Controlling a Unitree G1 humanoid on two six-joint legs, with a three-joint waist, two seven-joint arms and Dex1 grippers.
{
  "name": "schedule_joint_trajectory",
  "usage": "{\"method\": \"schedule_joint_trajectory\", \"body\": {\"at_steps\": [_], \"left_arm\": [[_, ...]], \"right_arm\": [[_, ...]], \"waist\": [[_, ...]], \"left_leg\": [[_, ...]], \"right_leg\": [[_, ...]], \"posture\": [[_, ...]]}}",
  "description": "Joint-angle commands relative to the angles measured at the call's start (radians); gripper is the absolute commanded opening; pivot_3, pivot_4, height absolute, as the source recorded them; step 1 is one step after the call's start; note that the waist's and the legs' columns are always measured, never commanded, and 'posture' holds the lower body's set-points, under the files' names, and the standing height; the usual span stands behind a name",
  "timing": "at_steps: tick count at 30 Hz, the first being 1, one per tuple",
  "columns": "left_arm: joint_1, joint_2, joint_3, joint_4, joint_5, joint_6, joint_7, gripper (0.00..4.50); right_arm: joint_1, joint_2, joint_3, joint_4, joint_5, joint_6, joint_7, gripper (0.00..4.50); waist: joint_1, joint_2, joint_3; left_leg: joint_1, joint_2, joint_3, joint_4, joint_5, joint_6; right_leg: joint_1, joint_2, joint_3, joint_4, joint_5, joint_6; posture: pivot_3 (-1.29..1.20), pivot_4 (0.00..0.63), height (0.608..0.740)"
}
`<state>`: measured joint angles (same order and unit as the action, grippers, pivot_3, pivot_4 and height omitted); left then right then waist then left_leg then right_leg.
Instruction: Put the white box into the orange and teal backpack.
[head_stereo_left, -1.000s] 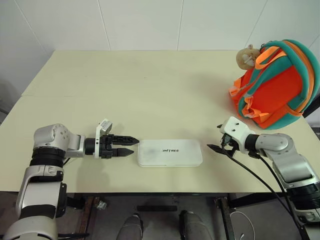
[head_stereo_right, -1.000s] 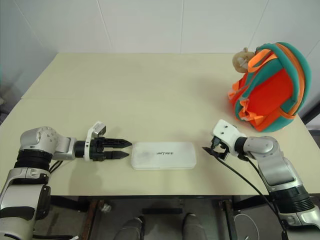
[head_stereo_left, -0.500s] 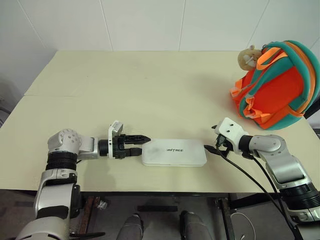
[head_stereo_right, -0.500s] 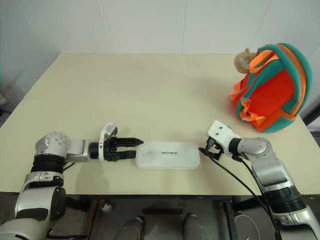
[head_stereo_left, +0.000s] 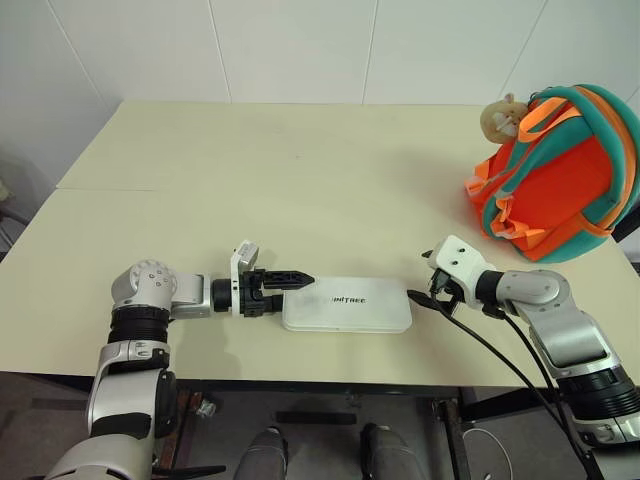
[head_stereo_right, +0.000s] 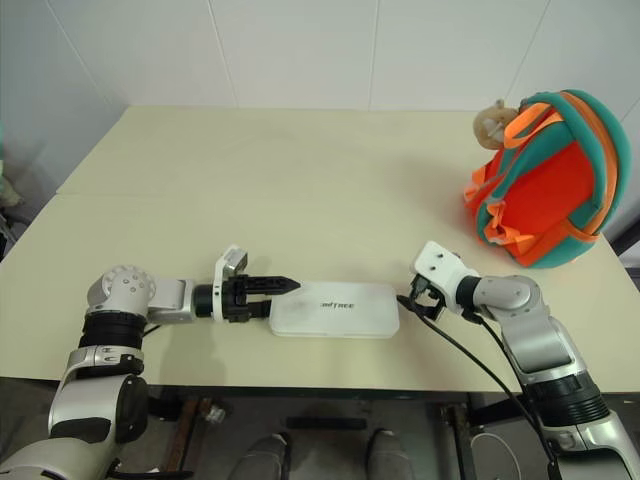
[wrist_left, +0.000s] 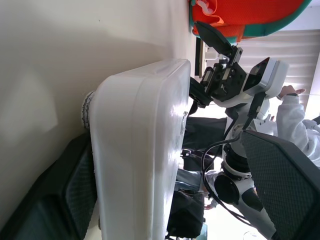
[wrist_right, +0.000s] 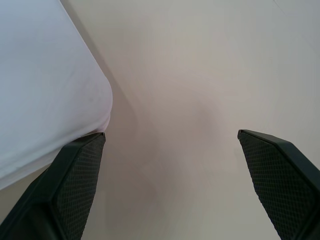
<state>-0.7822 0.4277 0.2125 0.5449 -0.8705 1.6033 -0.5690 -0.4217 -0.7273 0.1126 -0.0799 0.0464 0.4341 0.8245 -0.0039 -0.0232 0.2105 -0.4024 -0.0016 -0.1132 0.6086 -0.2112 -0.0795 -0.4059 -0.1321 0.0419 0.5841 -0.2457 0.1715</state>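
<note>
White box (head_stereo_left: 346, 304) flat on table (head_stereo_left: 300, 180), near front edge; backpack (head_stereo_left: 555, 170) far right. Our left gripper (head_stereo_left: 292, 283) straddles box's left end, jaws open; right gripper (head_stereo_right: 407, 301) open at right end. We should close squarely, lift level.

White box (head_stereo_left: 347, 304) carried small dark lettering on its lid, approx centre; looked like "UNITREE" in the head views but too small to be sure. No other text, nos. or labels were readable.
</note>
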Motion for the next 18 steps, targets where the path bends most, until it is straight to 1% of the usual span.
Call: {"method": "schedule_joint_trajectory", "body": {"at_steps": [1,5,7,9,12,17,18], "left_arm": [[0.030,-0.024,-0.046,-0.023,0.056,0.010,0.025,3.32],[0.046,-0.035,-0.052,-0.077,0.063,0.009,0.006,2.04],[0.055,-0.039,-0.053,-0.100,0.069,-0.007,-0.005,1.63],[0.060,-0.042,-0.048,-0.109,0.074,-0.015,-0.012,1.41],[0.061,-0.050,-0.009,-0.120,0.063,-0.048,-0.028,1.37],[0.046,-0.064,0.098,-0.124,0.021,-0.110,-0.050,1.37],[0.042,-0.065,0.116,-0.122,0.011,-0.107,-0.055,1.37]], "right_arm": [[-0.002,-0.005,-0.009,-0.052,0.003,-0.009,0.003,4.50],[0.004,-0.013,-0.017,-0.056,0.002,-0.010,0.004,4.50],[0.005,-0.014,-0.026,-0.057,0.002,-0.010,0.000,4.50],[0.004,-0.011,-0.034,-0.059,0.001,-0.009,-0.006,4.50],[-0.006,0.016,-0.078,-0.061,0.021,0.007,-0.046,4.50],[-0.040,0.093,-0.193,-0.033,0.043,0.060,-0.186,4.50],[-0.053,0.114,-0.225,-0.026,0.047,0.077,-0.233,4.50]], "waist": [[-0.001,0.000,0.000],[0.000,0.000,0.000],[0.001,0.000,0.000],[0.000,0.000,0.000],[0.000,-0.001,0.000],[-0.001,-0.001,0.000],[-0.002,-0.001,0.000]], "left_leg": [[0.000,0.000,0.000,0.000,0.000,0.000],[0.000,0.000,0.000,0.000,0.000,0.000],[-0.001,0.000,0.000,0.000,-0.001,-0.001],[-0.001,0.000,0.000,0.000,-0.001,-0.001],[-0.001,0.000,0.000,0.000,-0.001,-0.001],[-0.002,0.000,0.000,0.001,0.000,0.000],[-0.002,0.000,0.000,0.001,0.000,0.000]], "right_leg": [[0.000,0.000,0.000,0.000,0.000,0.000],[0.000,0.000,0.000,-0.001,0.000,0.000],[0.000,0.000,0.000,-0.001,0.000,0.000],[0.000,0.000,0.000,-0.002,0.000,-0.001],[0.000,0.000,0.000,-0.002,-0.001,-0.003],[0.000,0.000,0.000,-0.003,-0.001,-0.006],[0.000,0.000,0.000,-0.003,-0.001,-0.006]], "posture": [[0.00,0.150,0.740],[0.00,0.150,0.740],[0.00,0.150,0.740],[0.00,0.150,0.740],[0.00,0.150,0.740],[0.00,0.150,0.740],[0.00,0.150,0.740]]}}
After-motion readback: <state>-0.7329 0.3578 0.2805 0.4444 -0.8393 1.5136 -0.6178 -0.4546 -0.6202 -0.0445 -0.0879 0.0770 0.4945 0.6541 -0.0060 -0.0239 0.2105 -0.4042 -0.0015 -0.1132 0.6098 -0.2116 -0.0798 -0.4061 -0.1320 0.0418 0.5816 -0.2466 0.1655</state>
